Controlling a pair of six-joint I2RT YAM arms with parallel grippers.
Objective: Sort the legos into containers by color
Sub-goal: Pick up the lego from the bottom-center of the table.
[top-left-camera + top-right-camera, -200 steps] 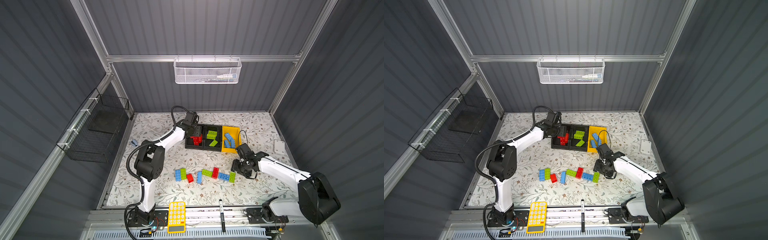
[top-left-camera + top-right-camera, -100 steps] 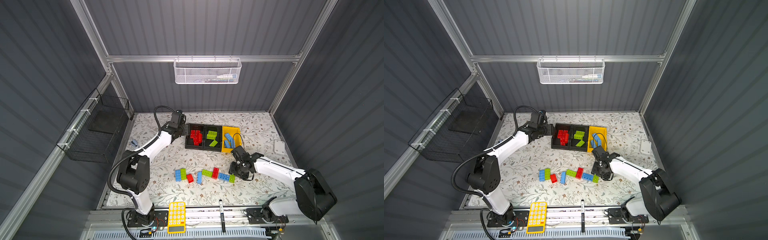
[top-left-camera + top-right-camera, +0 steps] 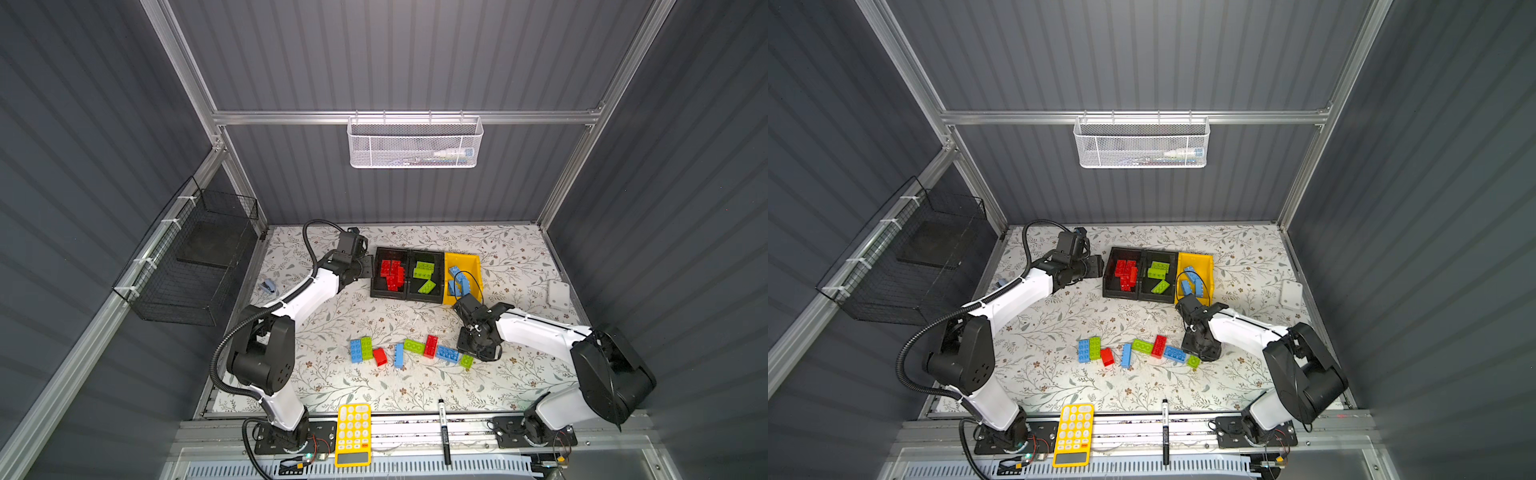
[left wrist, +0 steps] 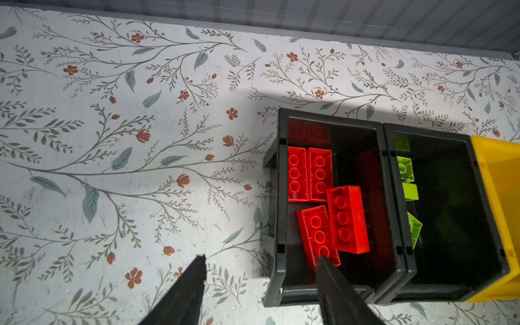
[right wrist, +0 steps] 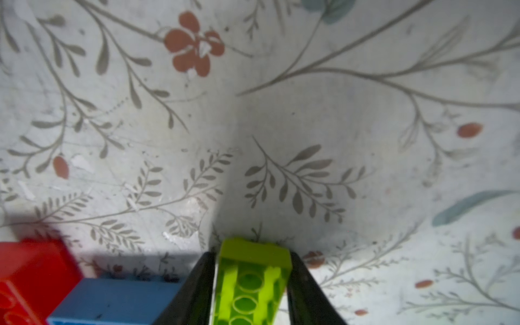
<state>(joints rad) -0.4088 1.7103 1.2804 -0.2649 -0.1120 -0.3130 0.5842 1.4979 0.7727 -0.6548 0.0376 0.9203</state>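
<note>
Right gripper (image 5: 251, 254) jaws clamp the green brick (image 5: 253, 284) on the bench (image 5: 309, 112); left gripper (image 4: 261, 257) jaws stand apart at the red-brick bin (image 4: 281, 180) rim.

- Left arm (image 3: 309, 291), left of centre in both top views: white tubular links, rounded black joint housings (image 3: 262, 353), ribbed black hose (image 3: 215, 368) curving beside the shoulder.
- Right arm (image 3: 536, 332), right of centre: matching white links, a large black shoulder housing (image 3: 611, 374), a thin black cable loop (image 3: 471, 276) by the wrist.
- Black base plates (image 3: 266, 442), lower edge of frame.
- Fingers (image 4: 183, 292): black, tapered.
</note>
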